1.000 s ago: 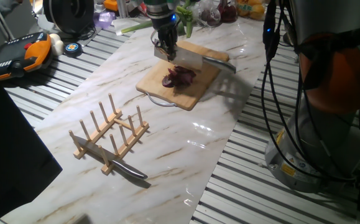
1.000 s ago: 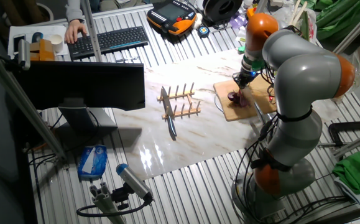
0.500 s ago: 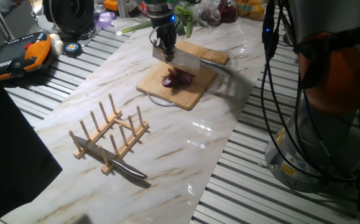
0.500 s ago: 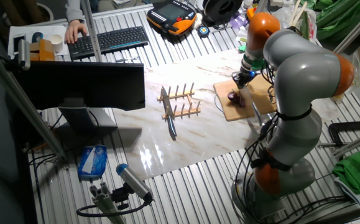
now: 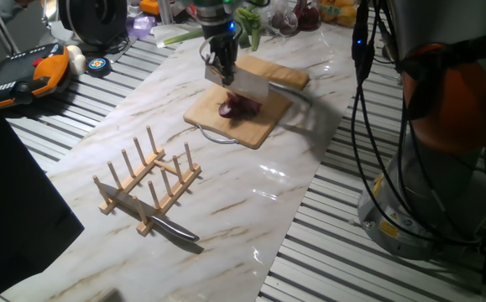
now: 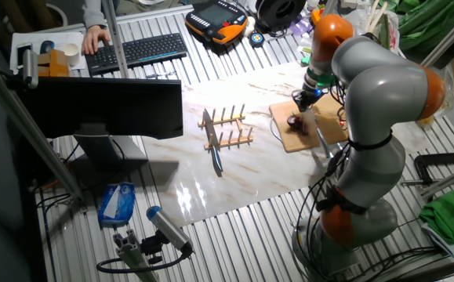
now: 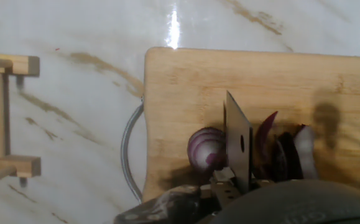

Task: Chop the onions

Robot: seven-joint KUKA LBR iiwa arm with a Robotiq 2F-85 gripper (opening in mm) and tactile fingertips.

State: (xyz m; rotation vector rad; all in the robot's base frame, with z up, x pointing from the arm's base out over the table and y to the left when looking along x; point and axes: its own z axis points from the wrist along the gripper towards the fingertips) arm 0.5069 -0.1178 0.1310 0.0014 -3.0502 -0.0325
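my pincer is clamped on the cleaver, blade raised over the cutting board. the onions lie near the board's middle: several slices fallen one side, an uncut half left to chop.

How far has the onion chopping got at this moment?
Partly done: several purple slices lie cut on the cutting board. In hand: the gripper holds a cleaver raised between slices and the uncut onion piece. That piece remains to chop.
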